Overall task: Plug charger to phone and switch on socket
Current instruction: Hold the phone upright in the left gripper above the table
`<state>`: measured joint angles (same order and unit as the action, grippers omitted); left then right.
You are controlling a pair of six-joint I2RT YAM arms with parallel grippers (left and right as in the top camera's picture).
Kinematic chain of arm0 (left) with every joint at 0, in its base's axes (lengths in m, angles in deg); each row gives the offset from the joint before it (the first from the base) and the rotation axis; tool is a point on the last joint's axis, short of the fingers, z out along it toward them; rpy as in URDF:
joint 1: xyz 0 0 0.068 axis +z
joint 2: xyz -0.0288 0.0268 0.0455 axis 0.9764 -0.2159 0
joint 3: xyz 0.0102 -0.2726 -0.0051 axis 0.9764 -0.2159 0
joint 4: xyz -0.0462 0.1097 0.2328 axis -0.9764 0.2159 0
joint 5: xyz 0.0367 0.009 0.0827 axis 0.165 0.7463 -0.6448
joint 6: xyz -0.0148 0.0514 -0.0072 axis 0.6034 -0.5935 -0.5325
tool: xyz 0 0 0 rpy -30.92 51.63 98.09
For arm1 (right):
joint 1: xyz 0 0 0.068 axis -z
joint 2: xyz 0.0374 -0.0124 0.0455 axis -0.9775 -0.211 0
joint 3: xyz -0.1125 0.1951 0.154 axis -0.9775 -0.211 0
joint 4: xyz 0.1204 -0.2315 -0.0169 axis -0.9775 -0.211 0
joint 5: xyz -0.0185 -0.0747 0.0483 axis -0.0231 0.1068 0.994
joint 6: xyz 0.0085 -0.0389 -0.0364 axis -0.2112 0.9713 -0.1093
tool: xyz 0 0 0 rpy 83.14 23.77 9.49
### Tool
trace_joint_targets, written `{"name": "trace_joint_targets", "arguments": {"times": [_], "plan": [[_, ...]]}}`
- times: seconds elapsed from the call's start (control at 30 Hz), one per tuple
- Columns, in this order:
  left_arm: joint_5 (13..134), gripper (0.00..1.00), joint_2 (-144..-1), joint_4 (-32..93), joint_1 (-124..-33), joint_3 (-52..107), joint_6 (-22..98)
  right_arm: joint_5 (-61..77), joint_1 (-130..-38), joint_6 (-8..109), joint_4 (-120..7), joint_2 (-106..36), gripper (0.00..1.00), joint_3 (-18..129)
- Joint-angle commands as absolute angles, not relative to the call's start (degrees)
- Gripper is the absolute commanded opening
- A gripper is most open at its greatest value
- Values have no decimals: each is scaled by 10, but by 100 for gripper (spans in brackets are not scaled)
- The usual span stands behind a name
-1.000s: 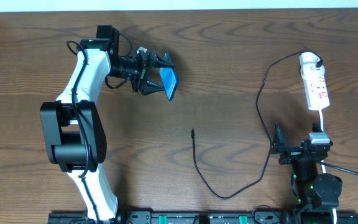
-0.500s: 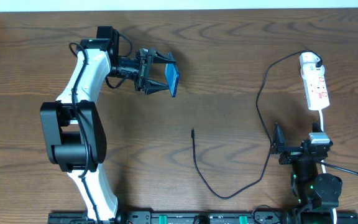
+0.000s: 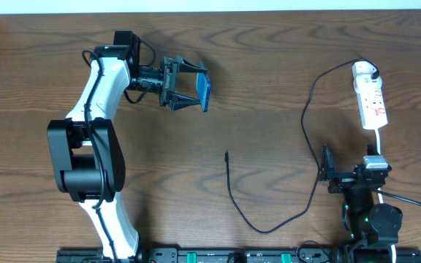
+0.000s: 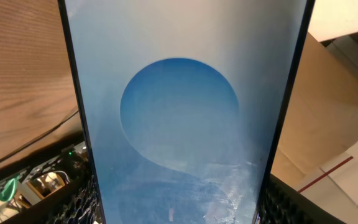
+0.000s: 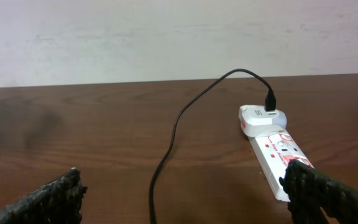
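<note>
The bench (image 3: 269, 73) carries few things. The left arm (image 3: 97, 88) reaches inward from the far left. At the far right lies the power strip (image 3: 371, 102), with the right jaws wide apart and empty just short of it, handy for a switch. The left jaws are clamped on the phone (image 3: 204, 93), held off the wood on edge, probably to present its port. The black cable (image 3: 265, 231) is already plugged into the strip, and its tip (image 3: 226, 155) lies loose mid-bench.
</note>
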<state>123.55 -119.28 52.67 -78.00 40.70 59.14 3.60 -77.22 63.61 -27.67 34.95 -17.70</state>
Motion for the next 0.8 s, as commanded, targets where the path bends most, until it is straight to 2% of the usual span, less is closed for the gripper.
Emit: {"name": "trace_joint_targets", "arguments": {"times": [0.0, 0.77], "plan": [[1267, 7, -1171, 536, -778, 406, 606, 39, -783, 642, -279, 353, 99, -178], [1279, 7, -1171, 573, -778, 405, 618, 39, -783, 642, -279, 353, 99, -178]]}}
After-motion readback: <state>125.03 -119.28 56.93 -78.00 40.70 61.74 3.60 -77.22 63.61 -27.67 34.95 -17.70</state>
